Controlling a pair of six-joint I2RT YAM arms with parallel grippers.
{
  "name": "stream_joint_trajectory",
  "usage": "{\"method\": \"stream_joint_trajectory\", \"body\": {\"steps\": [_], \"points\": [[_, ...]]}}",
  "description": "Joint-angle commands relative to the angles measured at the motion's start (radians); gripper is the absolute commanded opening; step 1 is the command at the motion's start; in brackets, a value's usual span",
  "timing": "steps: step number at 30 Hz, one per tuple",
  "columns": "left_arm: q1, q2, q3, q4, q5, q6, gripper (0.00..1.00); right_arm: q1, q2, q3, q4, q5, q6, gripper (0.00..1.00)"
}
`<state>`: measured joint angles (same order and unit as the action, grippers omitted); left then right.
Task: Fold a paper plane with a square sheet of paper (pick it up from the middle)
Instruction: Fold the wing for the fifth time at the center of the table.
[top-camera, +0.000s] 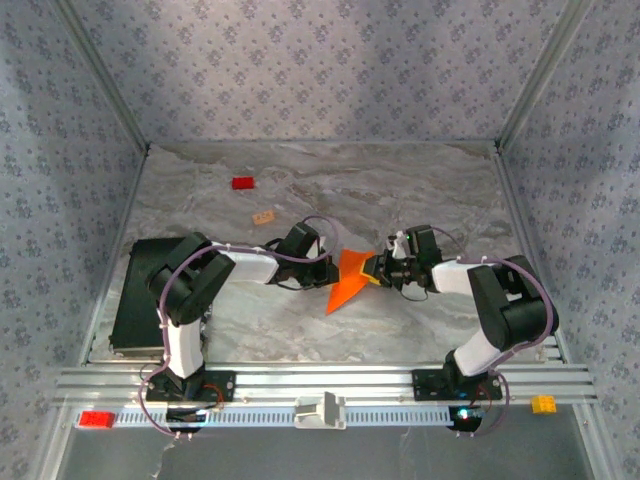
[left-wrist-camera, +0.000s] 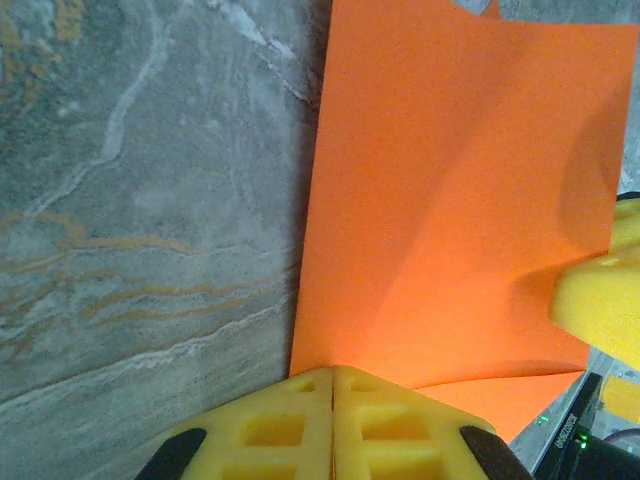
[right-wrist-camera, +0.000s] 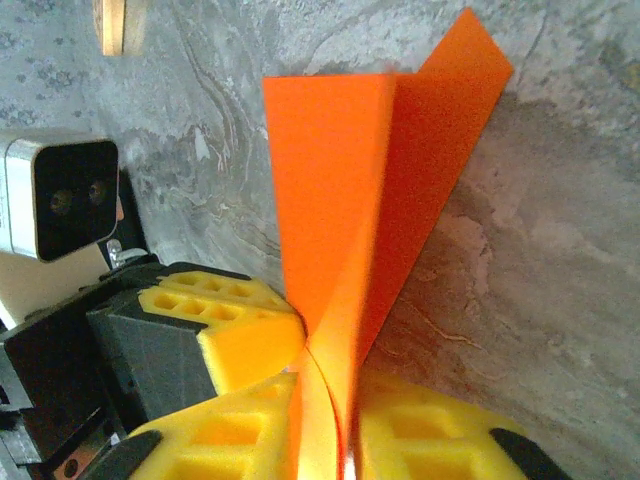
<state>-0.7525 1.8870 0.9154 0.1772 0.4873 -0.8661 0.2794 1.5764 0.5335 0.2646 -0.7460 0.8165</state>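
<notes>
With left end effector (left-wrist-camera: 333, 398) nearly closed and right end effector (right-wrist-camera: 322, 385) part open on opposite edges of the folded orange paper (top-camera: 348, 284), just nearer than the tan block (top-camera: 263, 217), better to grip close to the crease, since probably light, limp and easily torn.

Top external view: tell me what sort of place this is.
Probably an enclosed robot test cell: patterned walls box in a marble-look table, and a left arm and right arm are bolted to an aluminium rail at its near edge.
</notes>
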Motion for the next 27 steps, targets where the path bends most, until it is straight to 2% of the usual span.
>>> {"method": "stream_joint_trajectory", "body": {"steps": [1,12,17,23,27], "points": [[0.007,0.022,-0.009,-0.012,-0.01,-0.002,0.08,0.003,0.016,0.011,-0.001,0.014,-0.001,0.17],[0.009,0.006,-0.001,-0.027,-0.016,0.006,0.08,0.002,0.003,0.01,-0.035,0.02,-0.027,0.23],[0.009,-0.005,-0.002,-0.016,-0.013,0.003,0.1,0.003,0.015,0.011,-0.022,0.021,-0.016,0.15],[0.004,-0.076,-0.012,-0.035,-0.052,0.034,0.22,0.001,-0.01,0.018,-0.033,0.036,0.04,0.08],[-0.03,-0.124,0.009,-0.119,-0.116,0.119,0.31,0.002,-0.033,0.014,-0.012,0.041,0.105,0.06]]}}
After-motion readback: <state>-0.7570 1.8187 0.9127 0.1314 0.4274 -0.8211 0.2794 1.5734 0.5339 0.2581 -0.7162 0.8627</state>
